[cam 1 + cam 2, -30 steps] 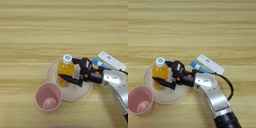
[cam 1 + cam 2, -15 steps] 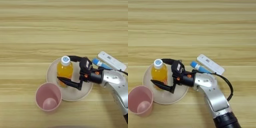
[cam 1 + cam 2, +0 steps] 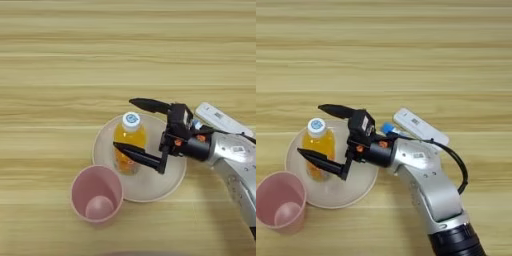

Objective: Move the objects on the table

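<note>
The small orange-juice bottle [image 3: 129, 146] with a white cap stands upright on the round beige plate [image 3: 150, 186], toward the plate's left half. My right gripper [image 3: 123, 124] is open, its two black fingers spread wide with one beyond the bottle and one in front of it; neither visibly presses on it. The silver forearm comes in from the lower right. The blue tube with a white label [image 3: 220, 119] lies on the table just behind the forearm, right of the plate, with its blue end partly covered by the wrist. In the right eye view the bottle [image 3: 318, 150] and tube [image 3: 421, 127] show the same.
A pink cup [image 3: 96, 192] stands upright and empty at the plate's lower left rim, close to the bottle and the near finger. Bare light-yellow table [image 3: 125, 50] stretches across the far half and the left side.
The fingers were shut on the bottle a second ago and have since spread wide apart. The bottle now stands free on the plate, slightly further left.
</note>
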`<state>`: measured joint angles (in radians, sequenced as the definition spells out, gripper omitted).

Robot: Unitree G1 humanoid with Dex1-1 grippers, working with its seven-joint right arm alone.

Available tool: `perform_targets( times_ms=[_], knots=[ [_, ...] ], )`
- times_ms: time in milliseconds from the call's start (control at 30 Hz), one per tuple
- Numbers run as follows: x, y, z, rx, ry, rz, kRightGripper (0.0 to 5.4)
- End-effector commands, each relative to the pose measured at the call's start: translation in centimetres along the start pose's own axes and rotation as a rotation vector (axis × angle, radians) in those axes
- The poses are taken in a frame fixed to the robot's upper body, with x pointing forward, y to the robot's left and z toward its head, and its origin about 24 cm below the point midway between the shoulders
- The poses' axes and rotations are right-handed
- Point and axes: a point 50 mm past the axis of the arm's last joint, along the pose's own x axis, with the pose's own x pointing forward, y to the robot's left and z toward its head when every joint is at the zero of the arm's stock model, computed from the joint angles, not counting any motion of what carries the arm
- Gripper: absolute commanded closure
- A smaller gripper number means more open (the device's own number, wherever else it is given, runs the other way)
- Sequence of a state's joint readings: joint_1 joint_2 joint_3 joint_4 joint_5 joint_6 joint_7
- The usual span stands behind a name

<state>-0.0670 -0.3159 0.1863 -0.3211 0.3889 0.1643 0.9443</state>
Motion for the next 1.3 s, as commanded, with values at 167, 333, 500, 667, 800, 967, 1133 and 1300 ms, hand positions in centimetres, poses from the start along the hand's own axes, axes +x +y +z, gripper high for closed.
perform_targets(
  times_ms=[167, 333, 500, 667, 800, 967, 1133, 1300],
  knots=[
    [0.1, -1.2, 4.2, -0.092, -0.125, -0.027, 0.05],
    [-0.4, -2.4, 5.5, -0.1, -0.177, -0.096, 0.05],
    [-1.5, -3.9, 6.6, -0.131, -0.188, -0.162, 0.05],
    [-3.3, -5.8, 7.7, -0.173, -0.189, -0.245, 0.05],
    [-5.2, -7.4, 8.2, -0.196, -0.176, -0.321, 0.05],
    [-7.8, -9.3, 7.9, -0.211, -0.118, -0.415, 0.05],
    [-9.7, -10.5, 7.0, -0.233, -0.03, -0.475, 0.05],
    [-11.3, -11.3, 6.0, -0.245, 0.041, -0.523, 0.05]
  ],
)
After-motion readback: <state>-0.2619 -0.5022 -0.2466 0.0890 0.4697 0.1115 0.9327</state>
